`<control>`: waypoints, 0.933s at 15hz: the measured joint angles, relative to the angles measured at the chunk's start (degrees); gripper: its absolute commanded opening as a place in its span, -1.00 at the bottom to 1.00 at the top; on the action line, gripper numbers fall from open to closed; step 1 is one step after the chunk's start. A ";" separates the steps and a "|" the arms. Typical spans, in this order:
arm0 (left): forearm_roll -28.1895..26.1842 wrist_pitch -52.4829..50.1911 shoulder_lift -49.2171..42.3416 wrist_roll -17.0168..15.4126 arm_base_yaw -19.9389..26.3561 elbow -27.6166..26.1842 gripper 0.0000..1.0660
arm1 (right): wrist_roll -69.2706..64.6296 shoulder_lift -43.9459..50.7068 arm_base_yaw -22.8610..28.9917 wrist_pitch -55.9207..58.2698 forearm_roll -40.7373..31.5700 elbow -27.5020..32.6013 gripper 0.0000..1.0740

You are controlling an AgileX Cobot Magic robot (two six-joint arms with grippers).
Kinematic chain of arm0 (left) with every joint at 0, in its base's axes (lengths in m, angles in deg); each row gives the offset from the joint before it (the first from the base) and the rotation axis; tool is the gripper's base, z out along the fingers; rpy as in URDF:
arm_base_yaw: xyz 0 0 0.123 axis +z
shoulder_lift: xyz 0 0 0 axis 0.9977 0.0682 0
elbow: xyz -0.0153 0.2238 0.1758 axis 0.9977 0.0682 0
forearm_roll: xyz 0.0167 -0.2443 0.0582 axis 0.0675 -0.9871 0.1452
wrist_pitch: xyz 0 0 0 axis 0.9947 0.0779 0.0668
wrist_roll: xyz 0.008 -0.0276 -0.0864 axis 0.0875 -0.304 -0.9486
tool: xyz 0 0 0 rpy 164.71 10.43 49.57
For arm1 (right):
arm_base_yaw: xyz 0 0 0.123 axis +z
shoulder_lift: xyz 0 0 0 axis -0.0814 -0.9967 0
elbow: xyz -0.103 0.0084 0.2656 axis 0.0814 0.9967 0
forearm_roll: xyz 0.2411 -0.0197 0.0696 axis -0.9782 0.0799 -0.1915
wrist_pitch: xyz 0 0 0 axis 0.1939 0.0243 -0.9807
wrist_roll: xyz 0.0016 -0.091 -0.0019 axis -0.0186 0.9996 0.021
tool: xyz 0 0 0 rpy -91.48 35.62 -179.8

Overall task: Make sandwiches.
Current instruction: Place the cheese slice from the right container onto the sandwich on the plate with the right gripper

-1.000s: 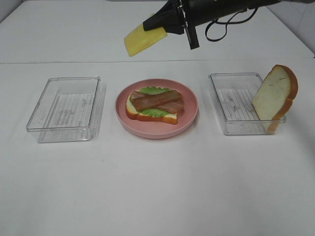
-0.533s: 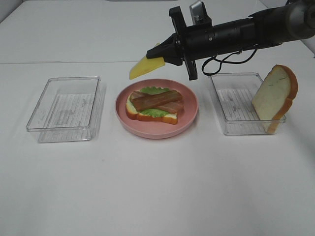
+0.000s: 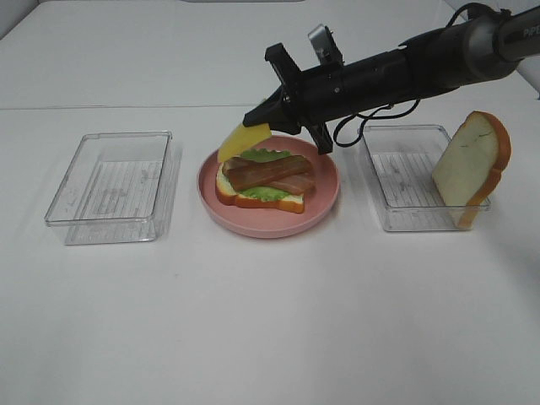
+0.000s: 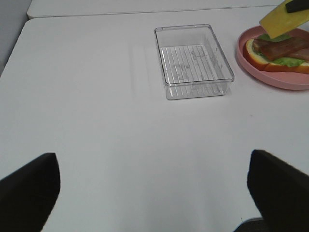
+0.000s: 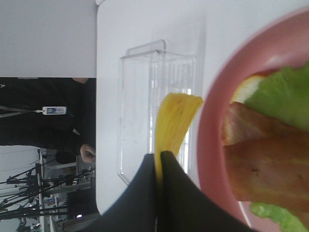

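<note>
An open sandwich stack (image 3: pixel 264 179) of one bread slice, green lettuce and crossed bacon strips lies on the pink plate (image 3: pixel 278 228). My right gripper (image 3: pixel 263 118) is shut on a yellow cheese slice (image 3: pixel 240 141) and holds it tilted at the plate's far left edge, its low corner close to the stack. In the right wrist view the cheese (image 5: pixel 175 121) hangs beside the lettuce (image 5: pixel 285 94) and bacon (image 5: pixel 260 164). A second bread slice (image 3: pixel 472 164) leans upright in the right clear tray (image 3: pixel 405 181). My left gripper (image 4: pixel 152 162) is open and empty over bare table.
An empty clear tray (image 3: pixel 114 186) stands left of the plate; it also shows in the left wrist view (image 4: pixel 193 60). The right arm reaches in from the upper right, above the right tray's far edge.
My right gripper has come down and toward the plate with the cheese, from high above the table's back to just over the plate's far left edge. Nothing else moved.
</note>
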 measured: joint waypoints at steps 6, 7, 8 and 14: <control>0.00 0.00 0.00 0.00 0.00 0.00 0.83 | -4.13 -1.66 0.00 -0.06 6.02 0.00 -1.00; 0.00 0.00 0.00 0.00 0.00 0.00 0.83 | -4.35 -1.66 0.00 -0.06 6.65 0.00 -1.00; 0.00 0.00 0.00 0.00 0.00 0.00 0.83 | -5.16 -1.66 0.00 -0.11 8.14 0.00 -1.00; 0.00 0.00 0.00 0.00 0.00 0.00 0.83 | -8.65 -1.38 0.00 -1.72 12.49 0.00 -0.18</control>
